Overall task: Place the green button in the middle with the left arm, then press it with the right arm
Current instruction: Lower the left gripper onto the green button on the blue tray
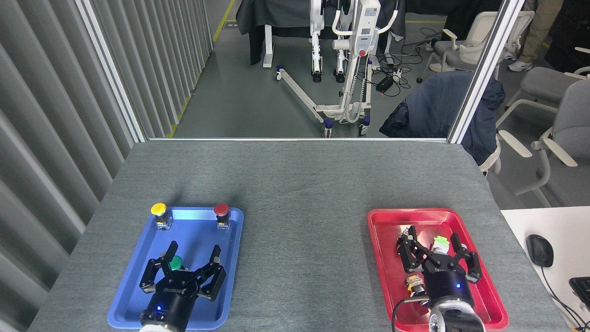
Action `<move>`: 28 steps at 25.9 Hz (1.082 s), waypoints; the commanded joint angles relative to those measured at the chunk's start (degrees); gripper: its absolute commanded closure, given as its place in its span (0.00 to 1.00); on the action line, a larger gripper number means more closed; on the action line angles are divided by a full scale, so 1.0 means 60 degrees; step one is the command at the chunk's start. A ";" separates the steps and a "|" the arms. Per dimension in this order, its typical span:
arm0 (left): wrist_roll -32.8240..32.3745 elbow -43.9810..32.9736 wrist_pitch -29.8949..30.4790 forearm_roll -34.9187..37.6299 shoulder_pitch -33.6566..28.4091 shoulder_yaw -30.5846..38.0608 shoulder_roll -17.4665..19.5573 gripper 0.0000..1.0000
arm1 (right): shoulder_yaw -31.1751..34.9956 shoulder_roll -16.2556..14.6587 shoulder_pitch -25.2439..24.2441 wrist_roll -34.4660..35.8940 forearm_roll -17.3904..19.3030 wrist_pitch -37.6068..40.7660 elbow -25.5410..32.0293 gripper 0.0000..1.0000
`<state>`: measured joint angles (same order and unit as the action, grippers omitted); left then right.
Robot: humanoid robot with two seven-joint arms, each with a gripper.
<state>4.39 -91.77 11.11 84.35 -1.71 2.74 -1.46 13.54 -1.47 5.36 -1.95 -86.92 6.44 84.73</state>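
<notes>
Grey felt tabletop (299, 184) is bare in the middle, with a blue tray (233, 258) on the left and a red tray (382, 258) on the right. Green button (175, 263) sits in the blue tray, near side, well apart from the yellow button (159, 210) and red button (221, 210) at the far rim. Left gripper (193, 254) is spread wide over it — nothing held; the cap shows just beside the left finger, not centred between the jaws. Right gripper (435, 244) is also open and empty over the red tray. Button is judged light, rigid, top-heavy — a smooth domed cap likely slips, so the squarer base below is the better hold.
</notes>
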 commanded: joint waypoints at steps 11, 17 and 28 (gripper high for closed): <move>-0.0233 -0.0144 -0.0124 -0.0041 -0.0418 0.0012 0.0024 0.02 | 0.0000 -0.0004 -0.0014 0.0047 0.0000 0.0040 0.0000 0.00; -0.0409 -0.0027 -0.0153 0.0047 -0.1531 0.0027 0.0038 0.02 | 0.0000 -0.0004 -0.0014 0.0047 0.0000 0.0040 0.0000 0.00; -0.1185 0.2815 -0.0871 0.0047 0.0475 0.0100 0.0097 0.02 | 0.0000 -0.0078 -0.0014 0.0076 0.0000 0.0011 0.0000 0.00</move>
<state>-1.68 -79.19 6.71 84.71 -2.01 3.18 -0.97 13.54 -1.80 5.34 -1.46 -86.92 6.52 84.73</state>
